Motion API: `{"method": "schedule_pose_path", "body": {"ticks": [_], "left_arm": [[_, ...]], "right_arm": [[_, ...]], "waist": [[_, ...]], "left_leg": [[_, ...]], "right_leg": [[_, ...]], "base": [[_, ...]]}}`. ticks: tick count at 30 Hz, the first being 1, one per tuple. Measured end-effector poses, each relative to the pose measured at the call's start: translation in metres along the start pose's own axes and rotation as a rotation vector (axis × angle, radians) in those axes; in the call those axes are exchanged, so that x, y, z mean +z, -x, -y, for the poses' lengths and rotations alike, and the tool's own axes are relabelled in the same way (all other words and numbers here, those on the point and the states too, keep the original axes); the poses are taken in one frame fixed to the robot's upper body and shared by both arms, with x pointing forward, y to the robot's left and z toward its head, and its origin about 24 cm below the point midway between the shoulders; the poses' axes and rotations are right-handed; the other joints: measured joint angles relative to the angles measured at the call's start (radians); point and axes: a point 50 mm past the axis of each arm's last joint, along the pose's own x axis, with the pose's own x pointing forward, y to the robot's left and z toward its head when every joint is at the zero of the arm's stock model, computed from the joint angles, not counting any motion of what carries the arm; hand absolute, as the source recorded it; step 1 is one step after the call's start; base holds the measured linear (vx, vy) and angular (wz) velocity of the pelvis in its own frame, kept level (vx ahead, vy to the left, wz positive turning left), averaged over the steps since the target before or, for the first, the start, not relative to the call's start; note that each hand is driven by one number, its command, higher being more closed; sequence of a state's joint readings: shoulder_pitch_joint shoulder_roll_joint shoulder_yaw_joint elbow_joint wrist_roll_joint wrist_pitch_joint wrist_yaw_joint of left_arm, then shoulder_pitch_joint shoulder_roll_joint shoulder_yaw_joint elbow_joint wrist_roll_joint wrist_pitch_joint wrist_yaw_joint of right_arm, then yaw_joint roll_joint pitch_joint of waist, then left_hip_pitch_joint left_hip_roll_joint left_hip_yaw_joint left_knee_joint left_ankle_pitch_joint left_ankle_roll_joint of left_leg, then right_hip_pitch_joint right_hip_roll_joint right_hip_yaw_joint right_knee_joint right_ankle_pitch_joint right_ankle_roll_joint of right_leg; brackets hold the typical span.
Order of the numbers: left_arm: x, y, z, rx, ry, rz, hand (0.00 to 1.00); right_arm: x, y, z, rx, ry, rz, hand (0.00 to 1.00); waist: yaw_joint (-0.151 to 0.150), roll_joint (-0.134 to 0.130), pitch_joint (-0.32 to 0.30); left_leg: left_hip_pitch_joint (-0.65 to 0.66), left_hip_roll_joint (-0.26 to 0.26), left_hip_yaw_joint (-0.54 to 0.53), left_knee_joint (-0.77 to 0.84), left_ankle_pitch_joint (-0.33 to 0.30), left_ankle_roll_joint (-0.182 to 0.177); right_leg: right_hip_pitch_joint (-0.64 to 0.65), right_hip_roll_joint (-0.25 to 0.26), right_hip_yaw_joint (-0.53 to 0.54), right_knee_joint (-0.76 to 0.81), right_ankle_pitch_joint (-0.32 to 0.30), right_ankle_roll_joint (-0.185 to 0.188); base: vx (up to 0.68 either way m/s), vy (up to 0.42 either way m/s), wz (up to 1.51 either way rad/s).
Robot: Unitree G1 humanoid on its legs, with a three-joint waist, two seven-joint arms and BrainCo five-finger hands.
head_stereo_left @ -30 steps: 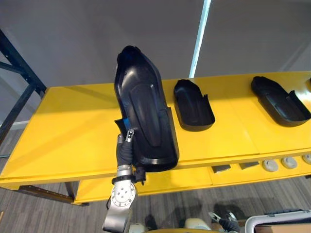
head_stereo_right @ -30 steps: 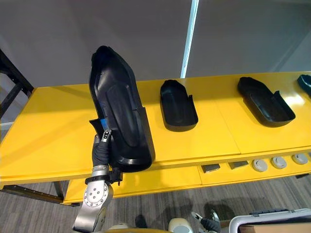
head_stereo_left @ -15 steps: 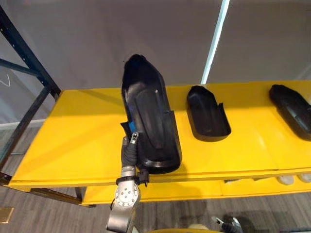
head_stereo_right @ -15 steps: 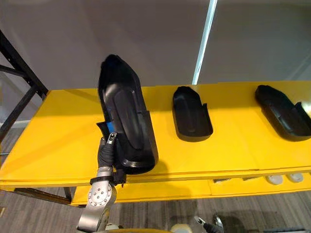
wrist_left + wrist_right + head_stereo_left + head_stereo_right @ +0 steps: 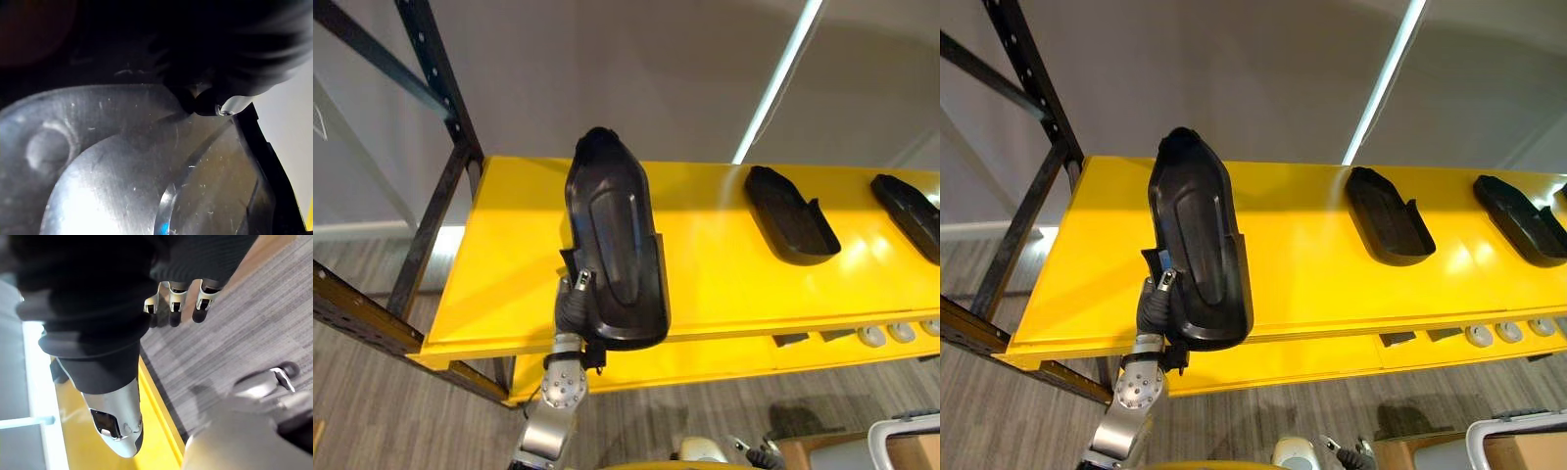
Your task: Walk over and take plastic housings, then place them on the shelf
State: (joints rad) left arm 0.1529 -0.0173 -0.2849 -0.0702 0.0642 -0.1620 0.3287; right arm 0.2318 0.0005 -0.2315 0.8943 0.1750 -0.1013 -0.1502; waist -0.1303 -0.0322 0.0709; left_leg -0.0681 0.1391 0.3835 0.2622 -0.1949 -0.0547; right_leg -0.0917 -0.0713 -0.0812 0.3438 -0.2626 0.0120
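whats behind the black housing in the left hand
Yellow shelf top, and grey wall past the tip of the housing in the left hand. The shelf patch behind it is bare.

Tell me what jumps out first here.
A big black plastic housing stands upright, gripped by the left hand, over the front edge of the yellow shelf. Two more black housings lie flat on the shelf to its right. The right hand hangs open above the floor.

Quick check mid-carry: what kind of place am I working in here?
Probably a workshop or parts-staging area, perhaps a test setup. A long yellow shelf carries black plastic housings laid out apart, a dark perforated steel rack post stands by its end, and the left hand holds one more housing.
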Motion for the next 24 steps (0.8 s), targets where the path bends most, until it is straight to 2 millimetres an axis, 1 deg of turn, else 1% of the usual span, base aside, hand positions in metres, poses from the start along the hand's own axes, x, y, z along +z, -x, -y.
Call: {"method": "schedule_pose_path", "body": {"ticks": [1, 3, 5, 6, 7, 9, 11, 12, 14, 15, 17, 18, 21, 22, 24], "left_arm": [[0.0, 0.001, 0.004, -0.02, -0.009, 0.002, 1.0], [0.0, 0.002, 0.004, -0.023, -0.012, 0.003, 1.0], [0.002, 0.002, 0.002, -0.015, -0.012, 0.011, 1.0], [0.003, 0.001, 0.001, -0.016, -0.012, 0.016, 1.0], [0.003, 0.0, -0.001, -0.018, -0.015, 0.016, 1.0], [0.003, 0.0, -0.001, -0.02, -0.017, 0.01, 1.0], [0.002, 0.0, -0.002, -0.022, -0.037, 0.006, 1.0], [0.002, -0.001, -0.002, -0.023, -0.041, 0.004, 1.0], [0.002, -0.006, -0.007, -0.01, -0.089, 0.008, 1.0], [0.002, -0.007, -0.008, -0.009, -0.096, 0.009, 1.0], [-0.002, -0.016, -0.021, 0.016, -0.162, -0.001, 1.0], [-0.003, -0.019, -0.024, 0.025, -0.18, -0.007, 1.0], [-0.008, -0.032, -0.046, 0.122, -0.24, -0.037, 1.0], [-0.012, -0.035, -0.053, 0.156, -0.253, -0.055, 1.0], [-0.017, -0.036, -0.06, 0.189, -0.268, -0.087, 1.0]], "right_arm": [[0.0, 0.0, 0.005, -0.01, -0.001, 0.001, 0.0], [-0.002, 0.001, 0.007, -0.017, 0.001, -0.003, 0.0], [0.0, 0.001, 0.004, -0.009, -0.004, 0.005, 0.0], [0.002, 0.0, 0.002, -0.004, -0.008, 0.012, 0.0], [0.005, 0.0, -0.002, 0.005, -0.009, 0.019, 0.0], [0.004, 0.0, -0.006, 0.013, -0.016, 0.017, 0.0], [0.002, 0.001, -0.006, 0.011, -0.02, 0.011, 0.0], [0.002, 0.001, -0.006, 0.011, -0.02, 0.01, 0.0], [0.001, 0.001, -0.005, 0.009, -0.02, 0.008, 0.0], [0.001, 0.001, -0.005, 0.01, -0.02, 0.008, 0.0], [0.001, 0.001, -0.006, 0.01, -0.017, 0.006, 0.0], [0.001, 0.001, -0.006, 0.011, -0.012, 0.007, 0.0], [0.003, 0.0, -0.006, 0.023, 0.011, 0.013, 0.0], [0.003, 0.0, -0.005, 0.028, 0.014, 0.015, 0.0], [0.004, -0.001, -0.004, 0.028, 0.016, 0.01, 0.0]], "waist": [[0.003, 0.012, 0.009], [0.012, 0.017, 0.006], [0.022, 0.008, -0.005], [0.035, 0.015, -0.017], [0.039, 0.003, -0.021], [0.037, -0.006, -0.024], [0.035, -0.017, -0.031], [0.035, -0.017, -0.031], [0.035, -0.012, -0.038], [0.035, -0.011, -0.038], [0.034, -0.01, -0.038], [0.034, -0.01, -0.038], [0.033, -0.008, -0.037], [0.032, -0.002, -0.039], [0.03, 0.007, -0.044]], "left_leg": [[0.009, -0.001, -0.008, -0.016, 0.013, 0.001], [0.034, 0.002, -0.01, -0.056, 0.038, -0.006], [0.052, 0.006, 0.009, -0.101, 0.061, -0.017], [0.053, 0.013, 0.023, -0.117, 0.068, -0.021], [0.064, 0.018, 0.039, -0.137, 0.076, -0.027], [0.085, 0.018, 0.051, -0.163, 0.089, -0.029], [0.116, 0.016, 0.071, -0.189, 0.093, -0.029], [0.116, 0.015, 0.074, -0.192, 0.093, -0.029], [0.126, 0.015, 0.088, -0.205, 0.098, -0.022], [0.131, 0.013, 0.09, -0.213, 0.104, -0.021], [0.154, 0.007, 0.099, -0.261, 0.139, -0.02], [0.159, 0.007, 0.099, -0.268, 0.144, -0.021], [0.179, 0.0, 0.113, -0.31, 0.172, -0.021], [0.184, -0.001, 0.114, -0.33, 0.187, -0.023], [0.184, -0.004, 0.118, -0.356, 0.204, -0.023]], "right_leg": [[0.025, -0.001, -0.014, -0.033, 0.012, 0.004], [0.058, 0.007, -0.026, -0.074, 0.032, 0.0], [0.07, 0.022, -0.02, -0.115, 0.057, -0.006], [0.07, 0.034, -0.006, -0.135, 0.073, -0.009], [0.074, 0.043, 0.009, -0.158, 0.086, -0.009], [0.084, 0.053, 0.022, -0.179, 0.107, -0.004], [0.104, 0.054, 0.044, -0.203, 0.117, 0.003], [0.107, 0.054, 0.047, -0.205, 0.12, 0.005], [0.108, 0.056, 0.06, -0.228, 0.152, 0.012], [0.11, 0.056, 0.061, -0.232, 0.157, 0.01], [0.119, 0.061, 0.063, -0.255, 0.191, 0.005], [0.124, 0.062, 0.064, -0.263, 0.199, 0.005], [0.121, 0.067, 0.08, -0.266, 0.205, 0.002], [0.12, 0.072, 0.082, -0.277, 0.216, -0.002], [0.107, 0.076, 0.085, -0.281, 0.219, -0.004]], "base": [[-0.04, 0.013, 0.34], [0.01, -0.023, 0.16], [0.02, -0.036, -0.14], [-0.01, -0.026, -0.43], [0.0, -0.027, -0.39], [0.05, 0.003, -0.23], [0.07, 0.022, -0.22], [0.01, 0.029, -0.22], [0.01, 0.051, -0.18], [0.02, 0.044, -0.08], [-0.02, 0.031, -0.05], [-0.05, 0.008, -0.1], [-0.08, -0.022, -0.11], [-0.1, -0.049, -0.09], [-0.14, -0.067, -0.13]]}}
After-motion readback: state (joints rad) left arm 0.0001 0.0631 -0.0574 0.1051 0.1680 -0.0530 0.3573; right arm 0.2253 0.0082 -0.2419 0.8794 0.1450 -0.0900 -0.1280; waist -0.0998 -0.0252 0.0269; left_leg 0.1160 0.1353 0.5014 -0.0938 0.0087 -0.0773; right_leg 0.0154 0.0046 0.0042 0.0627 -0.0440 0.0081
